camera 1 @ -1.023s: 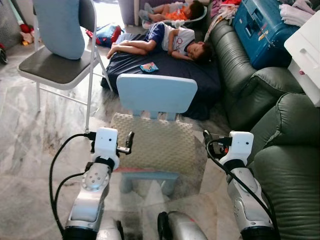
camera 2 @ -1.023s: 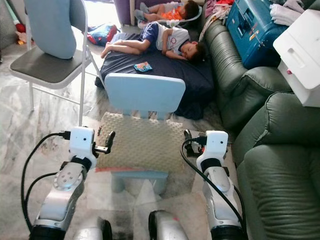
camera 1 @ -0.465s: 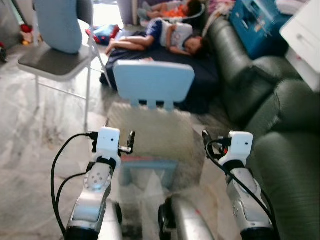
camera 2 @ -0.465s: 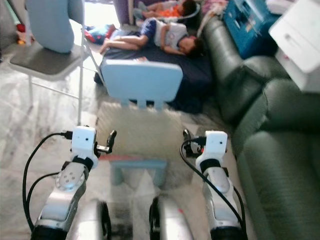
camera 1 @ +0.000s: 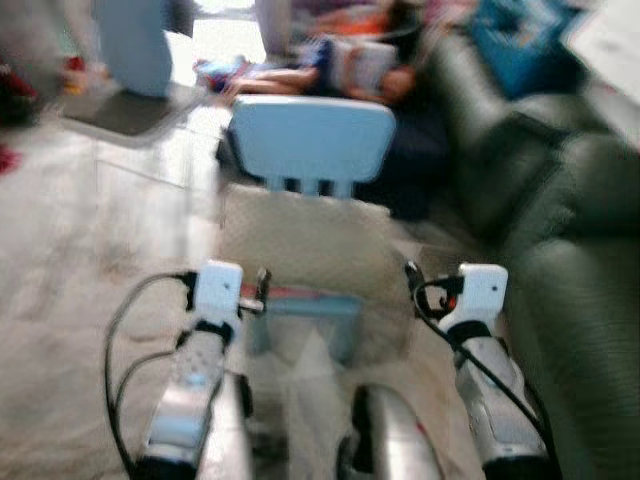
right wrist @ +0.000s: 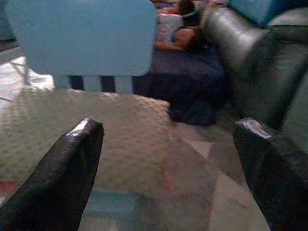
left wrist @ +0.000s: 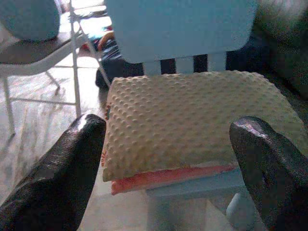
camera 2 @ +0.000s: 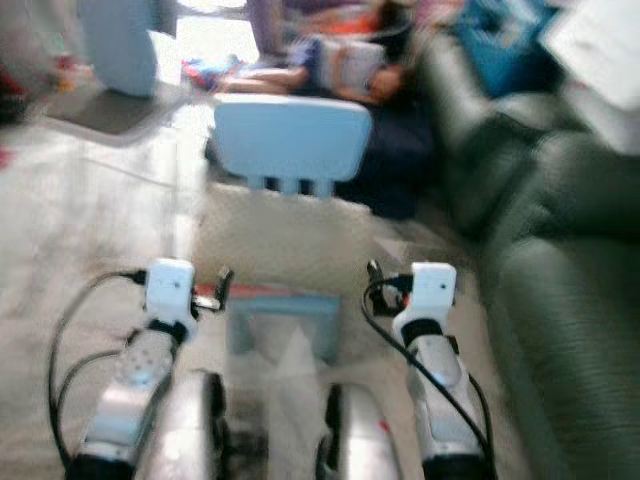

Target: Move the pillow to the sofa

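Note:
A beige bumpy pillow [camera 1: 305, 240] lies on the seat of a small light-blue chair [camera 1: 311, 137] straight ahead of me; the left wrist view shows the pillow [left wrist: 192, 125] close up. My left gripper [camera 1: 255, 290] hovers open at the pillow's near left corner, apart from it. At the near right corner my right gripper [camera 1: 415, 283] is also open, with nothing between its fingers [right wrist: 57, 178]. The dark green sofa [camera 1: 580, 260] runs along the right side. Both eye views are blurred.
A grey folding chair [camera 1: 130, 105] holding a blue cushion stands at the far left. Beyond the small chair, people lie on a dark mat [camera 1: 410, 120] on the floor. A blue case [camera 1: 520, 40] rests on the far sofa.
The head camera has tilted and moved, so the scene sits higher and is more blurred. Both grippers have moved down beside the pillow, still open.

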